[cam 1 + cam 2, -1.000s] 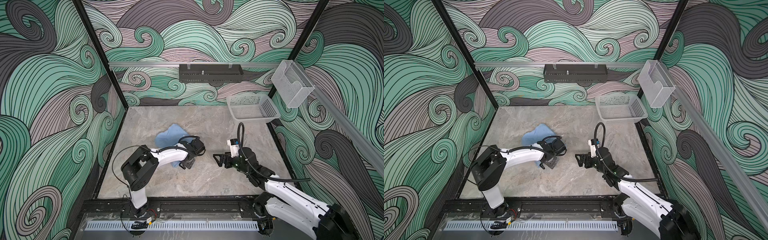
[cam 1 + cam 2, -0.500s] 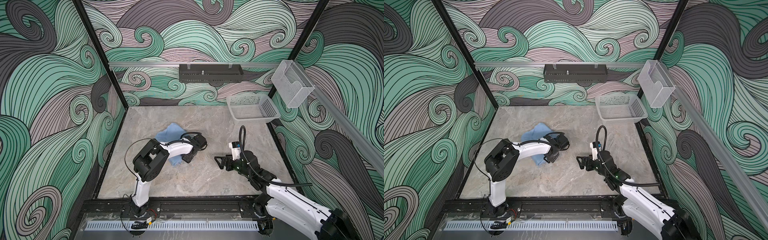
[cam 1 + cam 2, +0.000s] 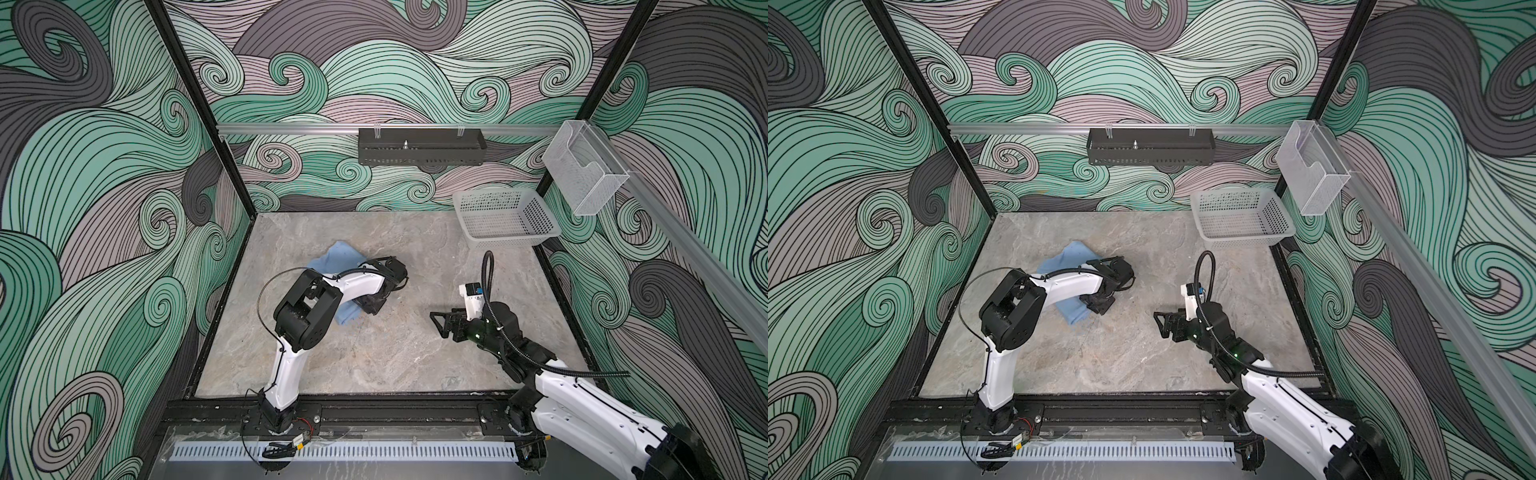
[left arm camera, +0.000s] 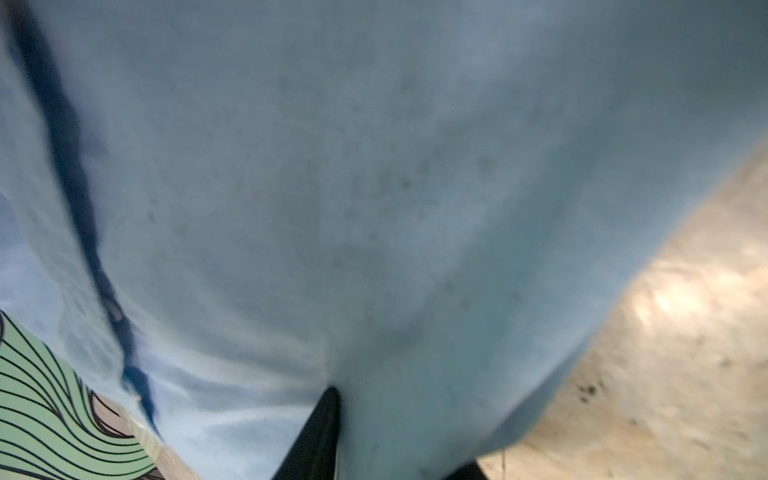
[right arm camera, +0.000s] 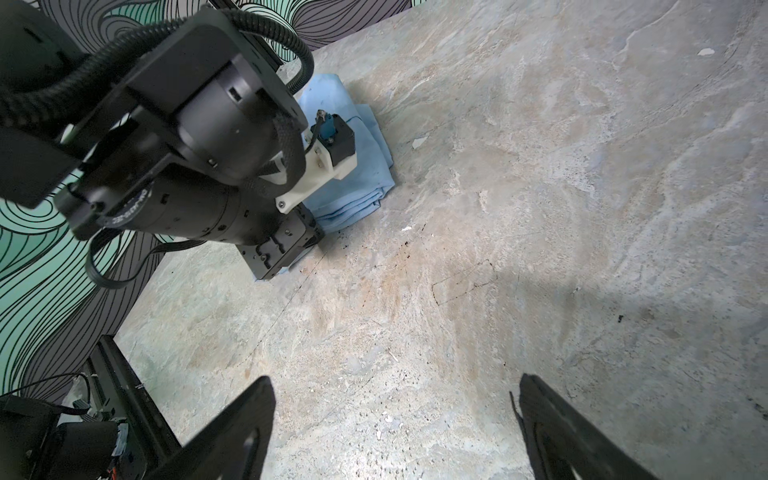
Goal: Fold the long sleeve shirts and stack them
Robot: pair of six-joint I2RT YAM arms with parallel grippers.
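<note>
Jaws of the left claw [image 3: 371, 306] are pinching a fold of the shirt [image 3: 338, 259], drawn close with blue cloth filling the gap between them. Around it the shirt is lying folded on the table [image 3: 374, 365], spreading from the claw toward 10 o'clock. Farther out, the right claw [image 3: 440, 324] is hovering at 4 o'clock of centre, well apart from the shirt, jaws standing wide over bare table. Beyond, the basket [image 3: 513, 240] is sitting at the 1 o'clock corner.
</note>
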